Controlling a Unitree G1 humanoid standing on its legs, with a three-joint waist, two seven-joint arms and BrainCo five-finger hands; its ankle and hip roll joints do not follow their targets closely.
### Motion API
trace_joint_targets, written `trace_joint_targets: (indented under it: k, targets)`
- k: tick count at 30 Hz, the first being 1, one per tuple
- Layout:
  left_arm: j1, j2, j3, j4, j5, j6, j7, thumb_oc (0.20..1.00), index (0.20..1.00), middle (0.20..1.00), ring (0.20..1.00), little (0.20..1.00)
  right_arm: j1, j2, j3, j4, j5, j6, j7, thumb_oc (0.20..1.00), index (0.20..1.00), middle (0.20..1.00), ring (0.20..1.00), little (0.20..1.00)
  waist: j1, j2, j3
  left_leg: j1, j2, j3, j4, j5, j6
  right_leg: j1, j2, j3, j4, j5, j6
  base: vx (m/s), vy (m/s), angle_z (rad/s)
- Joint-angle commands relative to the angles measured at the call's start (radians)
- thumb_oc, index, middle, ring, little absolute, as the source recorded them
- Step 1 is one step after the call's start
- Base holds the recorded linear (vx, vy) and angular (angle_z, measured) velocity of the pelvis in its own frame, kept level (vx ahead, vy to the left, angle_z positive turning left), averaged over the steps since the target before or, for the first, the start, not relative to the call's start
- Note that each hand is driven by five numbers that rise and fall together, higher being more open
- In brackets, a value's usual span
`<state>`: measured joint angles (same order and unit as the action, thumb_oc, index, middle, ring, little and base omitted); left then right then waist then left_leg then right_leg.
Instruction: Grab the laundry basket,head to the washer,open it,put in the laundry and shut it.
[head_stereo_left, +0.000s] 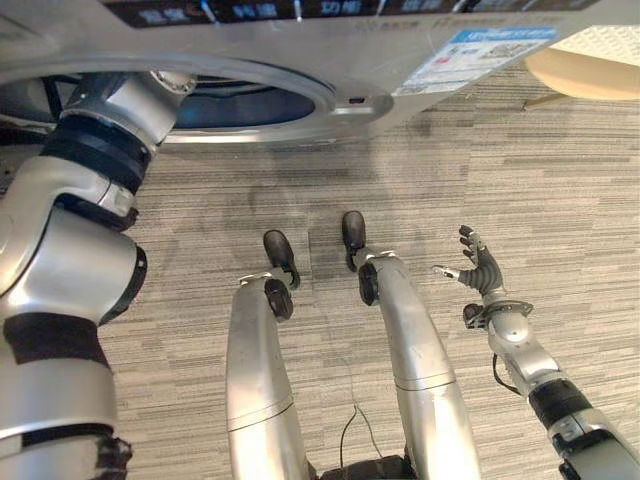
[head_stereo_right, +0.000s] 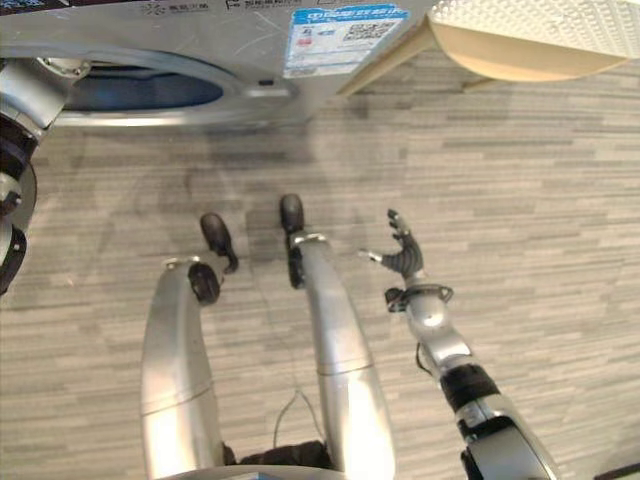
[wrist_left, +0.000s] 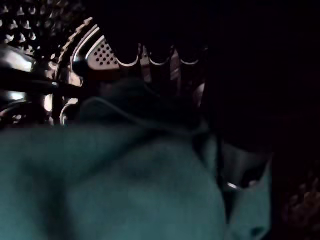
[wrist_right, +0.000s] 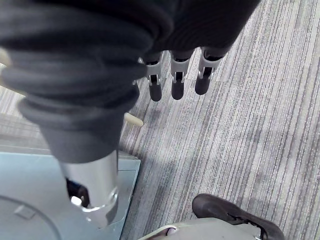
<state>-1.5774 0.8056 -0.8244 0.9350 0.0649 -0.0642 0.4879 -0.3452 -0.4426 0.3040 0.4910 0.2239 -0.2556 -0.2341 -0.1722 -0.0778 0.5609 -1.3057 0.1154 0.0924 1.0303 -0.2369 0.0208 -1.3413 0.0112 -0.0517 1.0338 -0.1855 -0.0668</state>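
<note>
The silver washer (head_stereo_left: 400, 60) stands across the top of the left eye view, its round opening (head_stereo_left: 250, 105) dark blue inside. My left arm reaches into that opening, so the hand is hidden there. In the left wrist view a teal cloth (wrist_left: 115, 185) lies in the dark perforated drum (wrist_left: 30, 30), close to the hand. A cream laundry basket (head_stereo_right: 540, 40) sits on a chair to the washer's right. My right hand (head_stereo_left: 478, 265) hangs open over the carpet at the right, fingers (wrist_right: 172, 80) straight and holding nothing.
Grey striped carpet (head_stereo_left: 560, 190) covers the floor in front of the washer. A corner of the washer's blue-grey front (wrist_right: 30, 190) shows in the right wrist view, below the hand.
</note>
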Motion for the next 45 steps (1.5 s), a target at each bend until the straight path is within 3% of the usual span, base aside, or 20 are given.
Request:
trace_joint_targets:
  k: [1, 6, 10, 12, 15, 16, 19, 20, 23, 25, 28, 30, 31, 36, 38, 39, 40, 41, 43, 45]
  targets:
    - [0.087, -0.049, 0.073, -0.004, -0.061, -0.03, -0.1, 1.0, 1.0, 1.0, 1.0, 1.0, 0.098, -0.025, 0.025, -0.039, 0.003, -0.002, 0.029, 1.0, 1.0, 1.0, 1.0, 1.0, -0.003, 0.049, -0.14, -0.026, 0.004, -0.063, -0.001, -0.021, 0.033, 0.044, -0.015, 0.008, -0.093, -0.045, 0.091, 0.01, -0.031, 0.12]
    - [0.324, -0.123, 0.198, -0.046, -0.109, -0.044, -0.148, 1.0, 1.0, 1.0, 1.0, 1.0, 0.113, -0.002, 0.028, -0.013, 0.002, 0.013, 0.029, 1.0, 1.0, 1.0, 1.0, 1.0, 0.013, 0.04, -0.158, 0.036, -0.006, -0.067, -0.029, -0.022, 0.022, 0.101, -0.029, -0.005, -0.107, -0.058, 0.079, 0.0, -0.029, 0.13]
    - [0.599, -0.175, 0.33, -0.2, -0.154, -0.067, -0.174, 1.0, 1.0, 1.0, 1.0, 1.0, 0.114, 0.014, 0.01, 0.003, -0.016, 0.042, 0.012, 1.0, 1.0, 1.0, 1.0, 1.0, 0.044, 0.034, -0.174, 0.172, -0.017, -0.062, -0.136, -0.01, 0.005, 0.227, -0.042, -0.011, -0.201, -0.043, 0.077, -0.03, -0.038, 0.29]
    - [0.867, -0.236, 0.442, -0.322, -0.189, -0.083, -0.211, 1.0, 1.0, 1.0, 1.0, 1.0, 0.132, 0.033, -0.016, 0.017, -0.044, 0.072, 0.008, 1.0, 1.0, 1.0, 1.0, 1.0, 0.073, 0.03, -0.19, 0.334, -0.03, -0.046, -0.281, 0.015, -0.011, 0.374, -0.04, -0.013, -0.326, -0.019, 0.086, -0.02, -0.017, 0.19]
    - [1.157, -0.324, 0.525, -0.399, -0.217, -0.081, -0.256, 1.0, 1.0, 1.0, 1.0, 1.0, 0.18, 0.044, -0.044, 0.038, -0.082, 0.111, 0.02, 1.0, 1.0, 1.0, 1.0, 1.0, 0.098, 0.026, -0.199, 0.586, -0.056, -0.034, -0.486, 0.057, -0.021, 0.615, -0.038, -0.002, -0.51, 0.014, 0.095, 0.05, -0.004, 0.07]
    - [1.16, -0.324, 0.526, -0.401, -0.217, -0.081, -0.256, 1.0, 1.0, 1.0, 1.0, 1.0, 0.181, 0.043, -0.043, 0.037, -0.082, 0.112, 0.02, 1.0, 1.0, 1.0, 1.0, 1.0, 0.098, 0.025, -0.195, 0.596, -0.057, -0.032, -0.492, 0.06, -0.021, 0.624, -0.038, -0.001, -0.514, 0.016, 0.095, 0.11, -0.012, 0.15]
    - [1.304, -0.367, 0.553, -0.366, -0.22, -0.071, -0.299, 1.0, 1.0, 1.0, 1.0, 1.0, 0.22, 0.051, -0.065, 0.074, -0.087, 0.131, 0.039, 1.0, 1.0, 1.0, 1.0, 1.0, 0.107, 0.022, -0.203, 0.784, -0.073, -0.029, -0.639, 0.095, -0.027, 0.81, -0.039, 0.013, -0.65, 0.044, 0.103, 0.11, -0.018, 0.07]
    - [1.351, -0.377, 0.557, -0.352, -0.209, -0.063, -0.316, 1.0, 1.0, 1.0, 1.0, 1.0, 0.235, 0.056, -0.071, 0.086, -0.091, 0.135, 0.048, 1.0, 1.0, 1.0, 1.0, 1.0, 0.108, 0.022, -0.213, 0.832, -0.077, -0.021, -0.694, 0.137, -0.023, 0.855, -0.041, 0.01, -0.7, 0.078, 0.1, 0.11, -0.001, 0.08]
    - [1.456, -0.403, 0.574, -0.302, -0.193, -0.051, -0.348, 1.0, 1.0, 1.0, 1.0, 1.0, 0.273, 0.069, -0.084, 0.142, -0.105, 0.144, 0.067, 1.0, 1.0, 1.0, 1.0, 1.0, 0.113, 0.026, -0.24, 0.979, -0.091, -0.03, -0.795, 0.156, -0.021, 1.004, -0.031, 0.038, -0.803, 0.096, 0.107, 0.19, 0.029, -0.03]
    - [1.494, -0.42, 0.567, -0.271, -0.174, -0.048, -0.363, 1.0, 1.0, 1.0, 1.0, 1.0, 0.289, 0.077, -0.093, 0.182, -0.11, 0.146, 0.076, 1.0, 1.0, 1.0, 1.0, 1.0, 0.124, 0.02, -0.264, 1.048, -0.125, -0.082, -0.846, 0.171, -0.027, 1.078, -0.02, 0.055, -0.858, 0.108, 0.113, 0.2, 0.055, -0.45]
    - [1.509, -0.456, 0.554, -0.202, -0.151, -0.045, -0.381, 1.0, 1.0, 1.0, 1.0, 1.0, 0.293, 0.082, -0.112, 0.259, -0.113, 0.149, 0.081, 1.0, 1.0, 1.0, 1.0, 1.0, 0.135, 0.015, -0.291, 1.095, -0.204, -0.238, -0.882, 0.179, -0.034, 1.144, -0.008, 0.094, -0.916, 0.13, 0.128, 0.14, 0.057, -0.46]
    - [1.514, -0.472, 0.551, -0.154, -0.131, -0.044, -0.395, 1.0, 1.0, 1.0, 1.0, 1.0, 0.29, 0.09, -0.119, 0.299, -0.12, 0.155, 0.086, 1.0, 1.0, 1.0, 1.0, 1.0, 0.13, 0.016, -0.323, 1.132, -0.231, -0.291, -0.927, 0.174, -0.026, 1.169, 0.012, 0.137, -0.951, 0.141, 0.136, 0.2, 0.096, -0.87]
    - [1.526, -0.487, 0.542, -0.1, -0.103, -0.038, -0.408, 1.0, 1.0, 1.0, 1.0, 1.0, 0.306, 0.099, -0.128, 0.345, -0.125, 0.165, 0.098, 1.0, 1.0, 1.0, 1.0, 1.0, 0.109, 0.018, -0.378, 1.194, -0.22, -0.24, -0.977, 0.171, -0.007, 1.201, 0.024, 0.193, -0.98, 0.17, 0.152, 0.24, 0.123, -1.2]
    - [1.519, -0.487, 0.512, -0.086, -0.052, -0.039, -0.409, 1.0, 1.0, 1.0, 1.0, 1.0, 0.333, 0.105, -0.12, 0.347, -0.137, 0.171, 0.102, 1.0, 1.0, 1.0, 1.0, 1.0, 0.101, 0.015, -0.396, 1.254, -0.193, -0.129, -1.018, 0.163, 0.01, 1.208, 0.051, 0.256, -0.967, 0.183, 0.17, 0.07, 0.103, -1.06]
    - [1.501, -0.486, 0.502, -0.088, -0.039, -0.04, -0.398, 1.0, 1.0, 1.0, 1.0, 1.0, 0.329, 0.11, -0.118, 0.336, -0.143, 0.17, 0.102, 1.0, 1.0, 1.0, 1.0, 1.0, 0.107, 0.017, -0.385, 1.272, -0.172, -0.052, -1.025, 0.152, 0.011, 1.183, 0.047, 0.204, -0.93, 0.173, 0.181, -0.07, 0.01, -1.84]
    - [1.492, -0.482, 0.503, -0.085, -0.039, -0.044, -0.389, 1.0, 1.0, 1.0, 1.0, 1.0, 0.326, 0.116, -0.115, 0.324, -0.153, 0.165, 0.095, 1.0, 1.0, 1.0, 1.0, 1.0, 0.12, 0.024, -0.381, 1.291, -0.149, 0.011, -1.035, 0.151, 0.005, 1.174, 0.002, 0.052, -0.913, 0.156, 0.189, -0.08, -0.048, -1.85]
    - [1.485, -0.481, 0.499, -0.091, -0.032, -0.046, -0.387, 1.0, 1.0, 1.0, 1.0, 1.0, 0.327, 0.12, -0.117, 0.32, -0.158, 0.161, 0.092, 1.0, 1.0, 1.0, 1.0, 1.0, 0.128, 0.03, -0.382, 1.3, -0.134, 0.043, -1.04, 0.151, 0.002, 1.178, -0.033, -0.055, -0.91, 0.139, 0.18, -0.05, -0.054, -1.43]
    - [1.484, -0.48, 0.499, -0.091, -0.032, -0.046, -0.387, 1.0, 1.0, 1.0, 1.0, 1.0, 0.326, 0.12, -0.117, 0.32, -0.158, 0.161, 0.092, 1.0, 1.0, 1.0, 1.0, 1.0, 0.127, 0.029, -0.384, 1.298, -0.135, 0.043, -1.04, 0.153, 0.002, 1.176, -0.033, -0.055, -0.911, 0.141, 0.179, -0.03, -0.067, -1.75]
    - [1.472, -0.478, 0.502, -0.108, -0.039, -0.048, -0.377, 1.0, 1.0, 1.0, 1.0, 1.0, 0.321, 0.126, -0.115, 0.311, -0.171, 0.159, 0.08, 1.0, 1.0, 1.0, 1.0, 1.0, 0.146, 0.042, -0.384, 1.321, -0.104, 0.125, -1.046, 0.147, -0.004, 1.18, -0.098, -0.234, -0.889, 0.119, 0.169, 0.0, -0.073, -1.9]
    - [1.474, -0.476, 0.504, -0.13, -0.039, -0.051, -0.373, 1.0, 1.0, 1.0, 1.0, 1.0, 0.322, 0.128, -0.118, 0.306, -0.179, 0.163, 0.07, 1.0, 1.0, 1.0, 1.0, 1.0, 0.156, 0.051, -0.396, 1.355, -0.083, 0.197, -1.048, 0.113, -0.008, 1.207, -0.143, -0.341, -0.88, 0.099, 0.18, 0.08, -0.109, -1.39]
